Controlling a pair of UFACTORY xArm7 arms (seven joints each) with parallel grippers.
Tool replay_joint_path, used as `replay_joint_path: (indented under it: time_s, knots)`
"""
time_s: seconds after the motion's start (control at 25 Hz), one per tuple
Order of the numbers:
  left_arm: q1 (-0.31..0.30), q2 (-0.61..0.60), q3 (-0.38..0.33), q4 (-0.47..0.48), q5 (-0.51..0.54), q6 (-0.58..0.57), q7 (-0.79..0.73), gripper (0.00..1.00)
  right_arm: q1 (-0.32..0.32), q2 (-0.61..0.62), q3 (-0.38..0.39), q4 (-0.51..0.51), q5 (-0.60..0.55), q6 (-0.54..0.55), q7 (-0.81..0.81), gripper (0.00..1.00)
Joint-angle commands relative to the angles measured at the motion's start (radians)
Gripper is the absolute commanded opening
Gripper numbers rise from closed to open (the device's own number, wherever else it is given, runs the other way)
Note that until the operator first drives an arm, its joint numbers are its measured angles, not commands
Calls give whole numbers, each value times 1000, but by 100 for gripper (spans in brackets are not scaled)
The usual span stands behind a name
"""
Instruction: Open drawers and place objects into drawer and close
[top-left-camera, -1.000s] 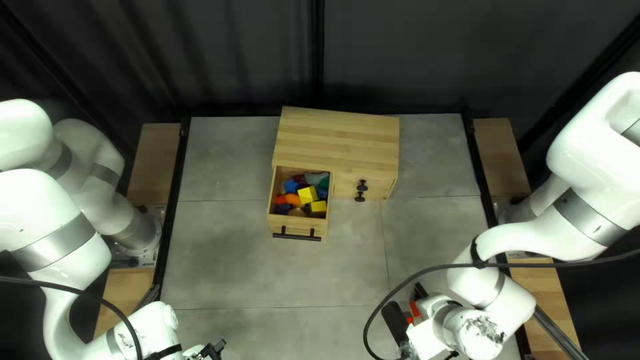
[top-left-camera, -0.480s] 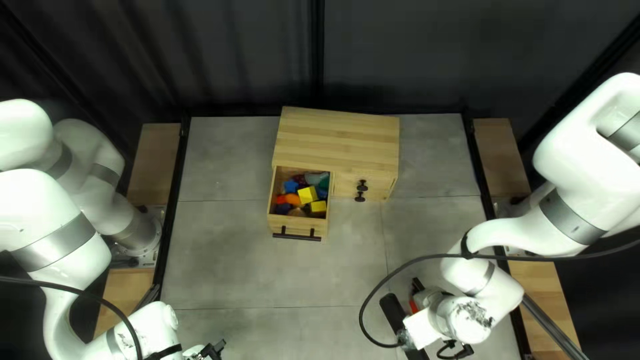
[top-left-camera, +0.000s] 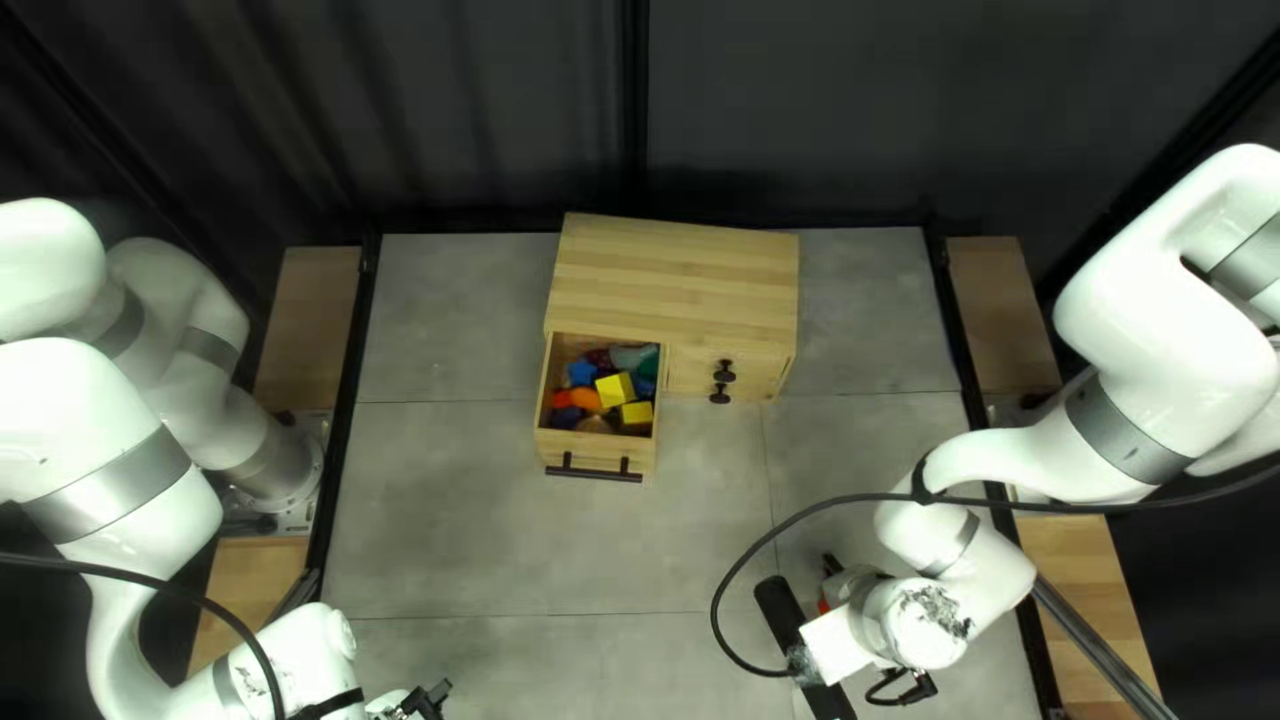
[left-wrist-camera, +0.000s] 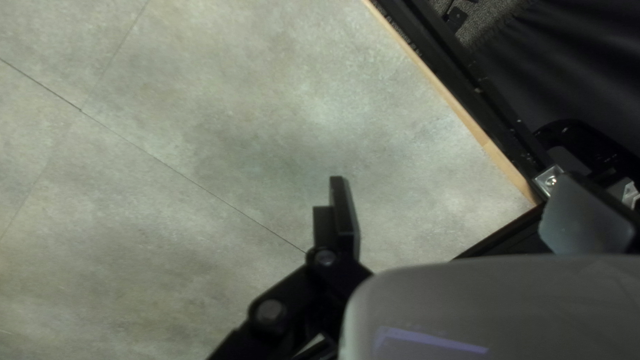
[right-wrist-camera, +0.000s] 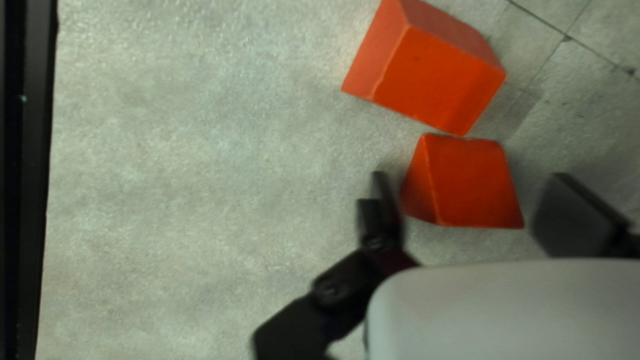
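A wooden cabinet [top-left-camera: 674, 287] stands at the table's far side; its left drawer [top-left-camera: 594, 448] is out, holding a yellow block [top-left-camera: 615, 390] and several coloured pieces. Bottom left, my left gripper [top-left-camera: 430, 699] is far from it; in its wrist view the left gripper [left-wrist-camera: 453, 190] is open over bare table. My right gripper [top-left-camera: 832, 568] is low at the right, mostly hidden by its arm, beside a sliver of red [top-left-camera: 823, 606]. In its wrist view the right gripper [right-wrist-camera: 469, 183] is open around one red block [right-wrist-camera: 470, 183]; a second red block [right-wrist-camera: 437, 77] lies just ahead.
On the cabinet's right front are two black knobs [top-left-camera: 723, 382], its doors or drawers closed. A black cable [top-left-camera: 720, 600] loops from my right arm over the table. Black rails [top-left-camera: 350, 400] run along the table's sides.
My right arm has swung slightly leftward in the top left view, its cable loop shifting with it, and less red shows beside its gripper. Left arm and drawer have stayed put.
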Motion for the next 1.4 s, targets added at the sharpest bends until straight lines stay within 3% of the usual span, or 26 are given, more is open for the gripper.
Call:
replay_joint_path:
  time_s: [0.04, 0.44, 0.64, 0.84, 1.08, 1.2, 1.4]
  knots:
    - [0, 0, 0, 0, 0, 0, 0, 100, 10, -23, 8, 59, 14, 105, 13, 3]
    - [0, 0, 0, 0, 0, 0, 0, 100, -6, -68, -26, 255, -6, 369, 147, 2]
    - [0, 0, 0, 0, 0, 0, 0, 100, -21, -138, -45, 276, -24, 417, 216, 2]
    - [0, 0, 0, 0, 0, 0, 0, 100, -72, -248, -94, 190, -73, 318, 307, 1]
    - [0, 0, 0, 0, 0, 0, 0, 100, -159, -253, -177, 140, -149, 149, 357, 1]
    - [0, 0, 0, 0, 0, 0, 0, 100, -199, -225, -217, 157, -186, 90, 342, 0]
    - [0, 0, 0, 0, 0, 0, 0, 100, -246, -124, -261, 293, -196, 69, 269, 0]
